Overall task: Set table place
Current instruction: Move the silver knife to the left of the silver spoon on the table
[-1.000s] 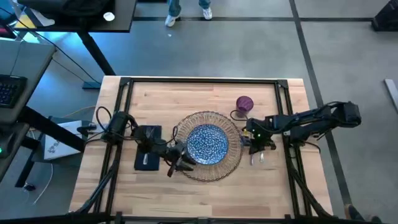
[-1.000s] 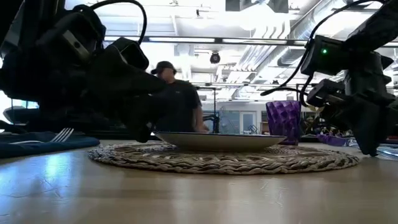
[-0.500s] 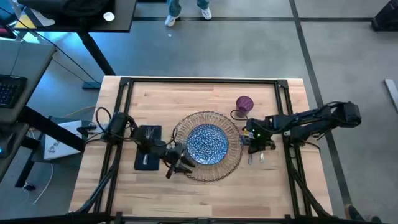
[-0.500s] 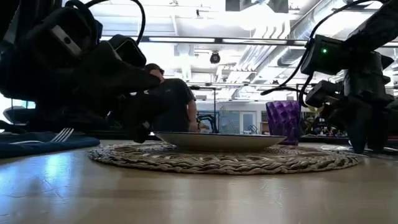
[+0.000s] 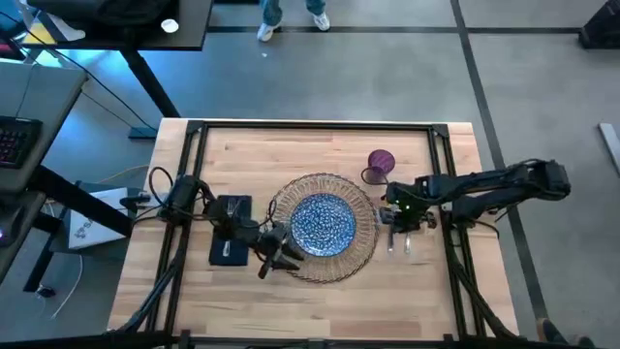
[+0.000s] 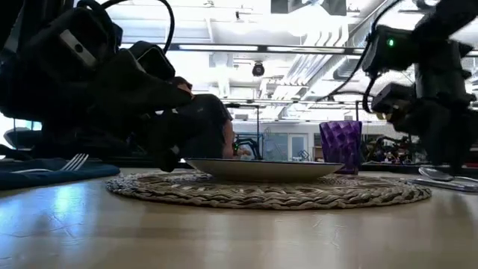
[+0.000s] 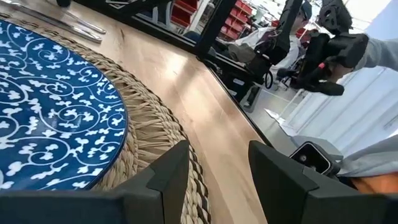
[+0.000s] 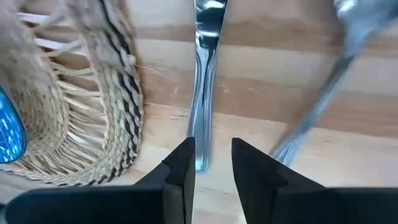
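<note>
A: Place setting, bench (image 5: 320, 145) centre. Wicker mat (image 5: 366, 242) down, plate (image 5: 323, 222) sits middle of it. Purple cup (image 5: 380, 162) stands off the mat at about 1 o'clock from the plate, just beside the mat's rim.

B: Napkin?

A: Dark napkin (image 5: 231, 242) at 9 o'clock of the plate, just off the mat; a fork (image 6: 73, 161) lies on it, per the low view. At 3 o'clock, two pieces of cutlery on bare wood: one straight-handled piece (image 8: 204, 81) just beside the mat edge, a spoon (image 8: 323, 102) further out.

B: So how far along?

A: My read: nearly all laid. Perhaps straightening the cutlery is left; can't judge more.

B: Hands?

A: Right hand (image 8: 209, 168) hovers directly over the straight-handled piece, fingers a narrow gap apart, gripping nothing; the handle end lies between them as seen from the wrist. Whether it touches the metal, can't tell. Left hand (image 7: 214, 165) sits low at 8 o'clock of the plate, over the mat's rim, fingers parted, empty.
</note>
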Available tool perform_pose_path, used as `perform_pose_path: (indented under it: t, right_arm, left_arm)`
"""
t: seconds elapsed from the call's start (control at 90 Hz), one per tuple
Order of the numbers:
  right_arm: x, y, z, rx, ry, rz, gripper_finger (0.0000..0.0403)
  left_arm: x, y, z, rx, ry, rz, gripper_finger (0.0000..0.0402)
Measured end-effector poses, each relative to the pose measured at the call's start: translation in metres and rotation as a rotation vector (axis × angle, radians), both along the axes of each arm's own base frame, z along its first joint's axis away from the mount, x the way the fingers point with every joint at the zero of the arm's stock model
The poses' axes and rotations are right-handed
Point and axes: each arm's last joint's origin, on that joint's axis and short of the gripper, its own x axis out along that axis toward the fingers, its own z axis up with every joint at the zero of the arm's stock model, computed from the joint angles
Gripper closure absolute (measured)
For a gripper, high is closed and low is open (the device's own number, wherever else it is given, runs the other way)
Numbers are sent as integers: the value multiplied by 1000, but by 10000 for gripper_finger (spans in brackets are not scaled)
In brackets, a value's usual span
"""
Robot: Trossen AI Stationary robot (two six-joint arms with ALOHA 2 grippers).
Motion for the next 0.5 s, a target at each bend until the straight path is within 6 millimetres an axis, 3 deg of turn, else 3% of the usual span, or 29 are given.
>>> perform_pose_path:
  t: [0.167, 0.378, 0.5]
  right_arm:
    - [7, 10, 11, -201, -40, 92, 329]
    - [-12, 21, 8, -329, 143, 136, 341]
    - [-15, 24, 8, -393, 163, 142, 351]
  left_arm:
    - [0, 0, 0, 1, 0, 0, 255]
    - [0, 0, 0, 2, 2, -1, 255]
    - [0, -1, -1, 5, 8, -2, 255]
